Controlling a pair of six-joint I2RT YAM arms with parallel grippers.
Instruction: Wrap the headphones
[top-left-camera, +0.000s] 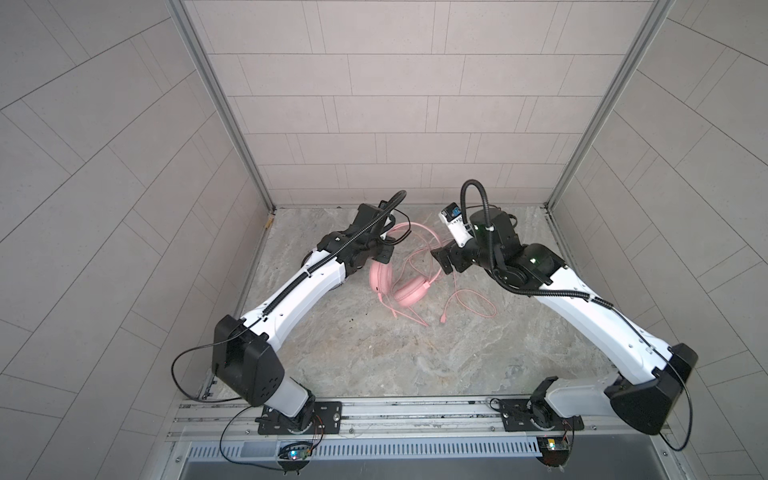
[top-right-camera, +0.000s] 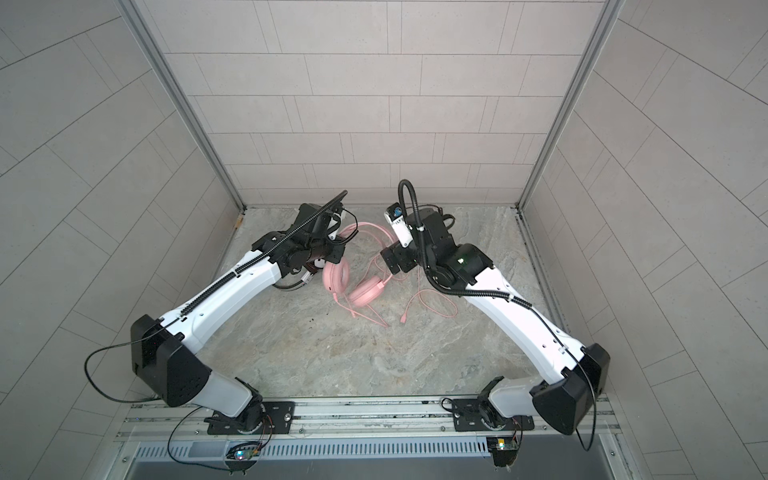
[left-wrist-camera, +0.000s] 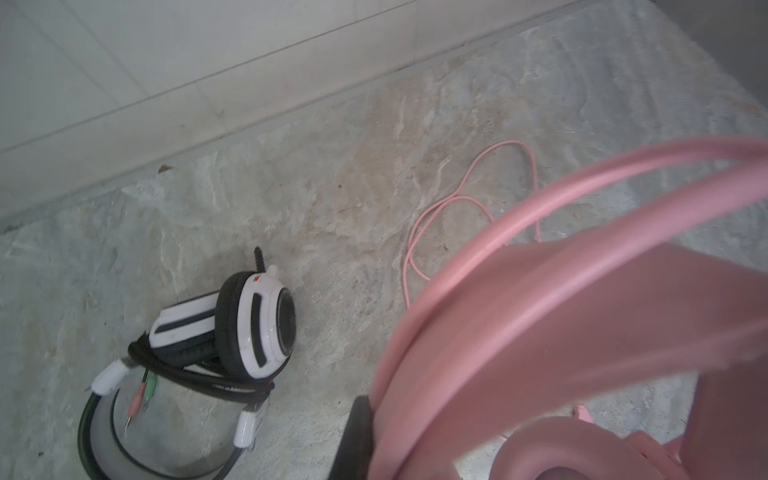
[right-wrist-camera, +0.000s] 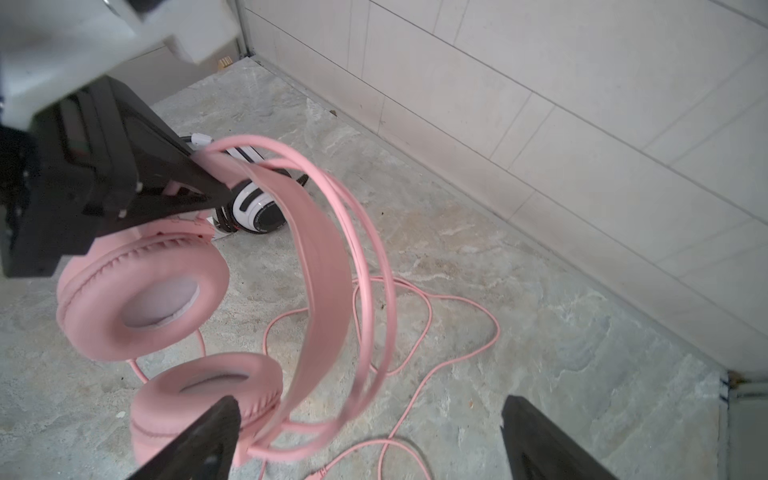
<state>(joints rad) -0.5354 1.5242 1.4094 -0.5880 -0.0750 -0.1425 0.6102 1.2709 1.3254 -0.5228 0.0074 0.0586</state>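
Observation:
The pink headphones (top-left-camera: 411, 289) stand in the middle of the table, and my left gripper (top-left-camera: 384, 253) is shut on their headband just above one earcup. In the left wrist view the pink band (left-wrist-camera: 540, 332) fills the picture beside one of my fingers (left-wrist-camera: 357, 440). My right gripper (right-wrist-camera: 370, 403) is open at the right side of the headband (right-wrist-camera: 324, 257), with part of the band, the table and pink cable in view between its fingers. The pink cable (top-left-camera: 473, 303) lies in loose loops on the table. The white-and-black headphones (left-wrist-camera: 257, 328) lie under my left arm, their black cable coiled around them.
Tiled walls close the marble table (top-left-camera: 374, 353) in on the left, back and right. A small yellow object (top-left-camera: 269, 222) sits in the back left corner. The arm bases stand on a metal rail (top-left-camera: 415, 415) along the front edge.

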